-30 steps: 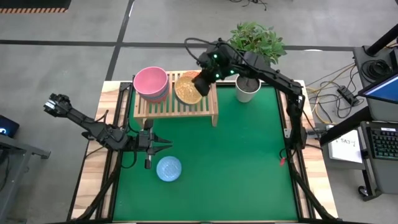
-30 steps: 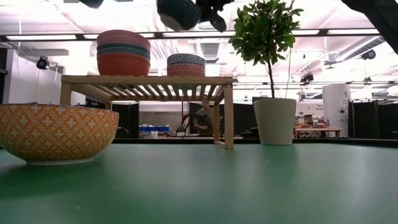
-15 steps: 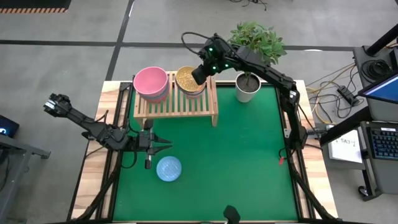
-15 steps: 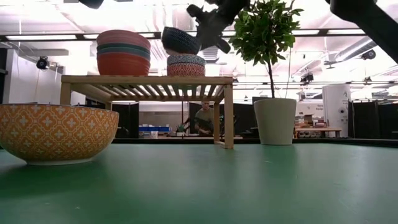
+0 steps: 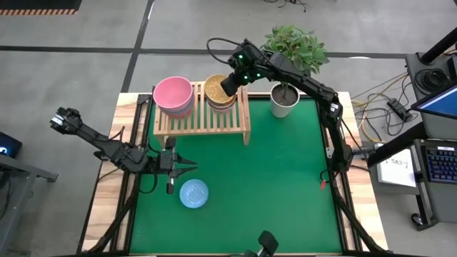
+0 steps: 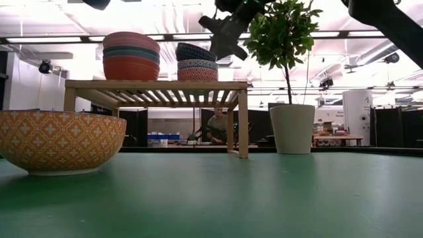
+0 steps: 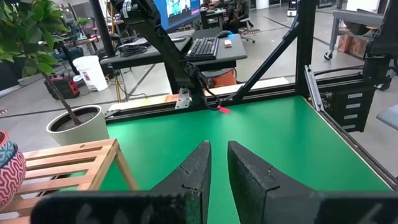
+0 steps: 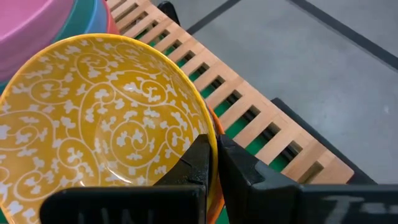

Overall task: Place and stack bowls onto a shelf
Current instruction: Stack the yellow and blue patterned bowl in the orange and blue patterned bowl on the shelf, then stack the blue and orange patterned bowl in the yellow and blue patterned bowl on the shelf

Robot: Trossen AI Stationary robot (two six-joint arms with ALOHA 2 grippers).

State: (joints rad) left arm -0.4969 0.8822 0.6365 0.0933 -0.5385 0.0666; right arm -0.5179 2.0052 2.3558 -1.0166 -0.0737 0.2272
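Yellow, white-scrolled and glazed, the round patterned bowl (image 8: 106,118) looks rigid, slick and chippable; the right gripper (image 5: 230,84) pinches its thin rim, fingers clamped together, setting it tilted on the patterned stack at the light-wood slatted shelf (image 5: 202,118), three o'clock end. Left gripper (image 5: 187,165) waits, narrowly parted, over green matting (image 5: 285,185). Beyond: an open workshop hall.

Two bowl stacks (image 5: 173,96) (image 5: 218,93) sit side by side on the shelf (image 5: 202,120), the plant pot (image 5: 283,102) right of it, one bowl (image 5: 193,193) on the table (image 5: 278,185) in front.
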